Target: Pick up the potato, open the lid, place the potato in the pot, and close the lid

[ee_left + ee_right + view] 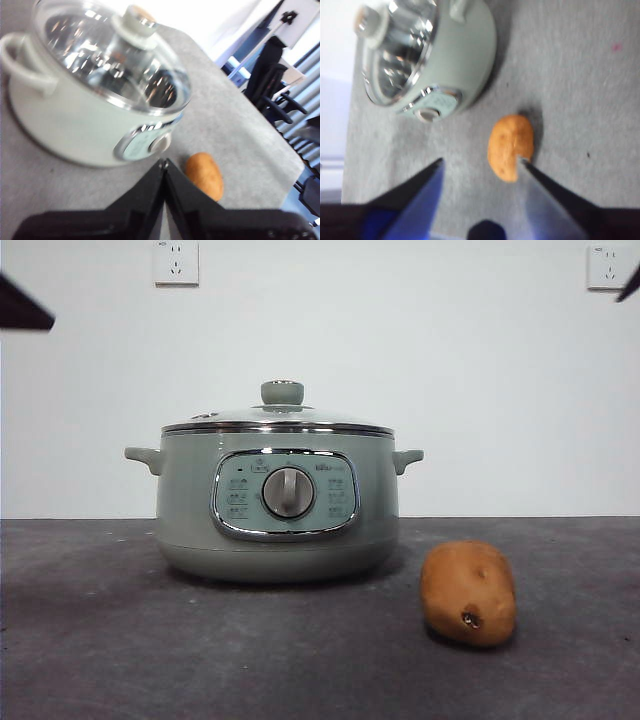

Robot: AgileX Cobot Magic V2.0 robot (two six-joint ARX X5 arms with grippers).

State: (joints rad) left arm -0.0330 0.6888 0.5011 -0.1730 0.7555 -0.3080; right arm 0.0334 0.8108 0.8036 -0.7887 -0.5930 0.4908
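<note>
Lying nearest the camera in the front view, the potato (468, 594) rests on the dark grey table (100, 640) in the lower right of the frame, with its small dark spot turned toward the viewer. It sits apart from the pot (277, 500), which stands a little farther back, at the centre of the frame, its chrome-framed panel and grey dial (288, 492) facing forward. The lid (278, 422) is seated on the pot's rim, with the green knob (282, 392) upright on top (so the pot is closed).

Behind everything is a white wall with two sockets, one at the upper left (176, 262) and one at the upper right (608, 266). Only dark tips of the arms show at the two top corners of that view.

From the wrists, the right gripper (482, 167) hangs above the table with its jaws spread wide; the potato (510, 146) appears between the jaw tips in that view and close against one tip, though whether it touches is unclear. The left gripper (163, 163) has its jaws pressed together, holding nothing, with the pot (75, 125), lid (110, 60) and potato (205, 175) beyond it.
</note>
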